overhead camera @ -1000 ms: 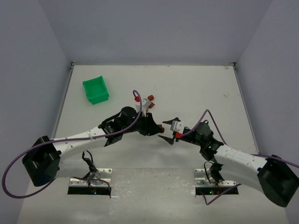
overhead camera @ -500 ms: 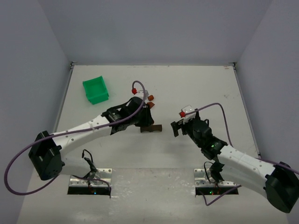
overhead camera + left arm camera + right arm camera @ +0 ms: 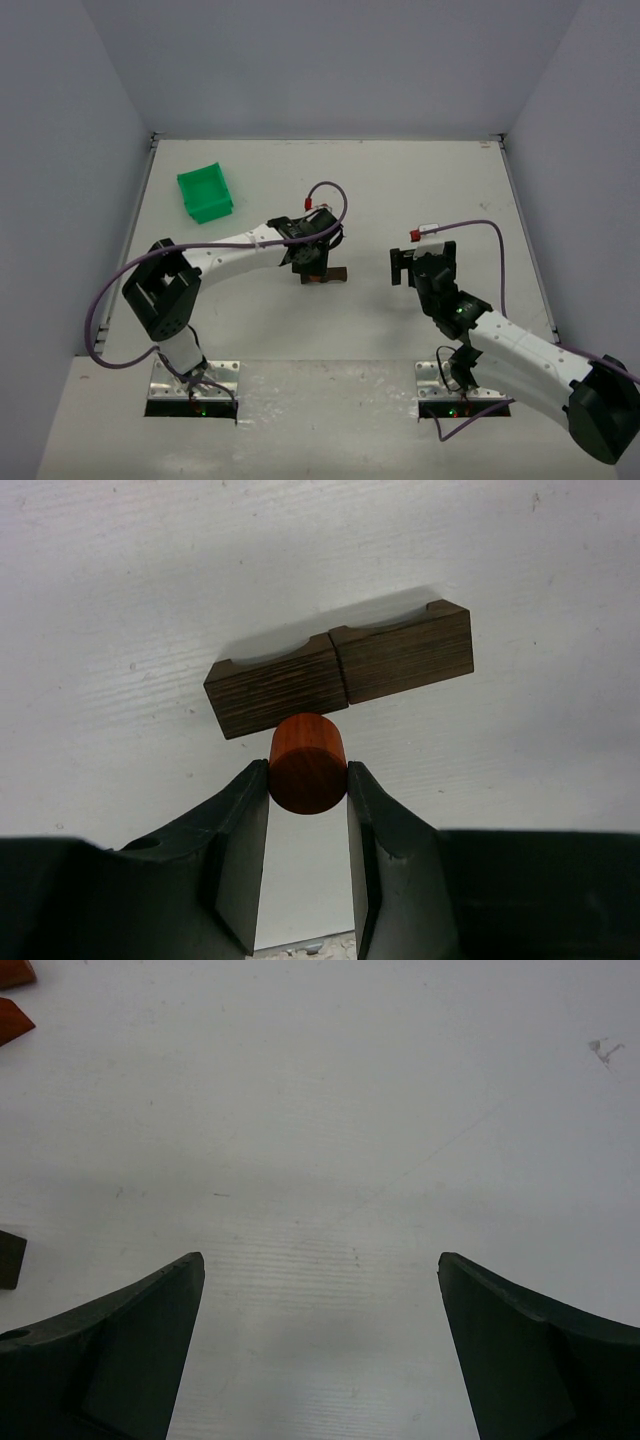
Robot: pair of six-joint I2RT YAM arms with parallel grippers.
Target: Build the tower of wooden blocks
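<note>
I have the left gripper (image 3: 306, 792) pinching a reddish-orange cylinder (image 3: 307, 758) right by two dark brown notched blocks (image 3: 340, 670). The blocks lie end to end on the white, faintly scuffed table (image 3: 420, 190). I cannot tell whether the cylinder touches them. My right gripper (image 3: 320, 1260) is spread wide over bare tabletop. A green bin (image 3: 205, 193) sits far left, near the pale grey walls (image 3: 320, 60).
</note>
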